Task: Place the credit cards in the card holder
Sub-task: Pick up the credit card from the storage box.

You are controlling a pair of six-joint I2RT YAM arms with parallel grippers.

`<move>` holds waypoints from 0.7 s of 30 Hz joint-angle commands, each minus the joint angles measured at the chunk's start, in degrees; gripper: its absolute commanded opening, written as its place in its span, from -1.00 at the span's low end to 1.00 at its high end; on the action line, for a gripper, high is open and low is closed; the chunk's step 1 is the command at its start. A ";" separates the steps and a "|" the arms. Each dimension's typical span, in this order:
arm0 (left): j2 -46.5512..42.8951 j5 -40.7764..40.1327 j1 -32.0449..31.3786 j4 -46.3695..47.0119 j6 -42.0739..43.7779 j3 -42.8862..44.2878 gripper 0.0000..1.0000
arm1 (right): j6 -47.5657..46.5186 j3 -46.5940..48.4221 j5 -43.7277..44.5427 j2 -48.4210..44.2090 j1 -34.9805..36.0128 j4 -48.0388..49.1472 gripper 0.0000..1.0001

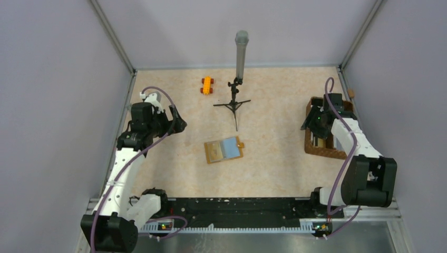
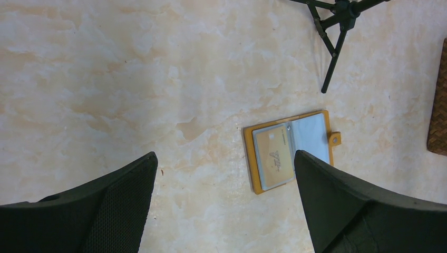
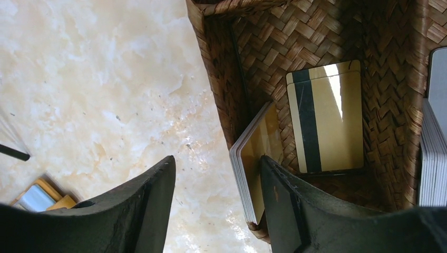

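The card holder (image 1: 224,149) lies open on the table's middle, mustard-orange, with a gold card (image 2: 274,162) in its left sleeve and a pale blue panel (image 2: 312,136) on the right. My left gripper (image 2: 225,155) hovers open above and left of it, holding nothing. At the wicker basket (image 1: 322,150) my right gripper (image 3: 217,158) is closing, about half open. One finger is outside the basket wall, the other inside. A stack of credit cards (image 3: 245,179) leans on that wall, close to the inner finger. Another gold card (image 3: 327,121) with a black stripe lies flat in the basket.
An orange toy car (image 1: 207,85) and a small black tripod (image 1: 235,103) holding a grey tube stand at the back. More silvery cards (image 3: 432,158) stand in the basket's adjoining compartment. The basket's edge (image 2: 438,105) shows in the left wrist view.
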 commanded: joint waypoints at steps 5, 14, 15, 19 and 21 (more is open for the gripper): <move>-0.33 -0.45 0.24 1.20 0.88 -0.44 0.98 | -0.61 2.02 -1.63 -3.53 -0.03 -0.94 0.13; -0.43 -0.26 0.24 1.24 0.88 -0.63 0.98 | -0.79 2.83 -0.06 -5.01 -0.03 -2.47 -0.03; -0.42 -0.19 0.24 1.24 0.88 -0.64 0.98 | -0.85 2.93 0.23 -5.15 -0.03 -2.61 -0.06; -0.42 0.00 0.25 1.32 0.81 -0.69 0.97 | -1.02 3.19 0.71 -5.35 -0.03 -3.00 -0.22; -0.42 0.09 0.24 1.32 0.79 -0.72 0.97 | -0.99 3.09 0.72 -5.29 -0.03 -3.07 -0.31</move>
